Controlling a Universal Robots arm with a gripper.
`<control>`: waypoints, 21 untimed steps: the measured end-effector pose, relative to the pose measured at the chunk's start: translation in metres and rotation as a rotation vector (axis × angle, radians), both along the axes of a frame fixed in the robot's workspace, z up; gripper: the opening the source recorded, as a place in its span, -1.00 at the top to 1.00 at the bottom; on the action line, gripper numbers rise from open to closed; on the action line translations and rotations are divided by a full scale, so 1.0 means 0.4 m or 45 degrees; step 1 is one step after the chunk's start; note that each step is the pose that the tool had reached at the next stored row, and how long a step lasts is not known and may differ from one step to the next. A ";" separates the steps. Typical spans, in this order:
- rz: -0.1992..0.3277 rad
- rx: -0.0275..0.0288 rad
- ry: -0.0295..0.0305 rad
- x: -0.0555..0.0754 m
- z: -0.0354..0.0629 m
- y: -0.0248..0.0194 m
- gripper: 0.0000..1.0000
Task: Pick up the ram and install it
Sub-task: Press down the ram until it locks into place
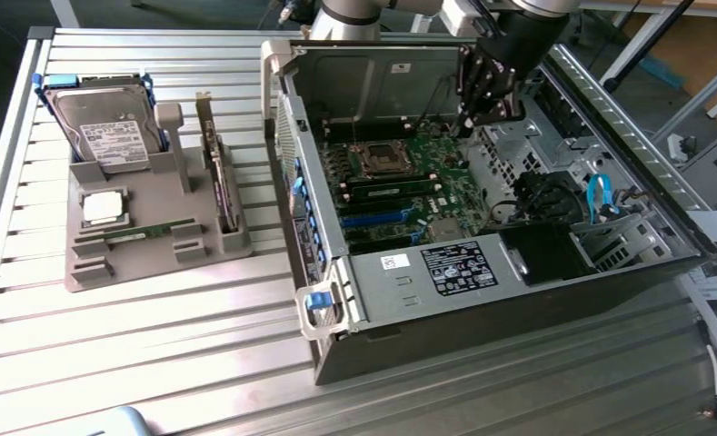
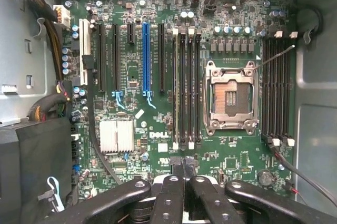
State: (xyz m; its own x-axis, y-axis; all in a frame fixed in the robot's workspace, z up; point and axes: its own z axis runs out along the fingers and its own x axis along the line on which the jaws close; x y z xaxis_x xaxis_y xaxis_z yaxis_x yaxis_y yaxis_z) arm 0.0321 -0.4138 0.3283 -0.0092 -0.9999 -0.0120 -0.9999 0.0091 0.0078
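Wrist view: closed pincer (image 2: 183,170) above "DELL" motherboard (image 2: 138,125)

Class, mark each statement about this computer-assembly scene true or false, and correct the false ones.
1. A ram stick lies on the grey holder. True.
2. The gripper is clamped on a ram stick. False: it is shut, with nothing between its fingers.
3. The processor socket holds a chip. False: it is empty, and the silver chip lies on the holder.
4. The gripper hangs over the motherboard inside the case. True.
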 end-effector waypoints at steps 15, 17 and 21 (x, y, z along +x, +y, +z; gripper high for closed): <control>0.000 0.0000 0.0000 0.000 -0.035 0.000 0.79; 0.000 0.0000 0.0000 0.000 -0.039 0.000 0.79; 0.000 -0.0001 0.0000 0.000 -0.046 0.000 0.79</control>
